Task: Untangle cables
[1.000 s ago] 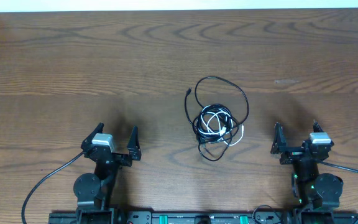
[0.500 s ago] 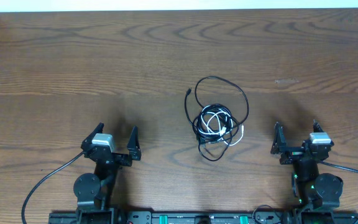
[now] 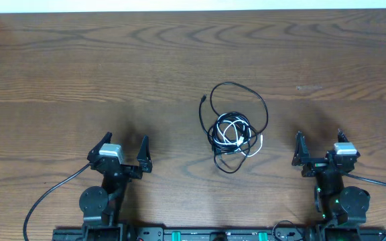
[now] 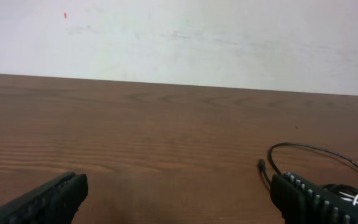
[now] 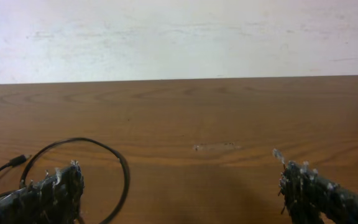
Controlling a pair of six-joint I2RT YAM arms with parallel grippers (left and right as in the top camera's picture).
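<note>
my left pincer (image 3: pixel 123 148) is held high above the near edge of the table (image 3: pixel 79 67), fingers spread wide and holding nothing. my right pincer (image 3: pixel 319 146) is held high above the same edge on the other side, also spread wide and holding nothing. both are apart from the cables (image 3: pixel 233 130).

the cables lie in a small heap on the wood between my two pincers and a little farther out, nearer to my right one. the heap is a tight knot of thin black loops with a white strand (image 3: pixel 236 134) wound through it. one larger black loop arcs out from the far side of the knot, and it ends in a small plug (image 3: pixel 202 100) lying on the table just left of the loop.

from my left wrist i see that loop (image 4: pixel 309 148) past my right-hand finger, with the plug (image 4: pixel 261 165) beside it. from my right wrist the same loop (image 5: pixel 104 146) curves behind my left-hand finger. a pale wall (image 5: pixel 179 37) rises beyond the table's far edge.
</note>
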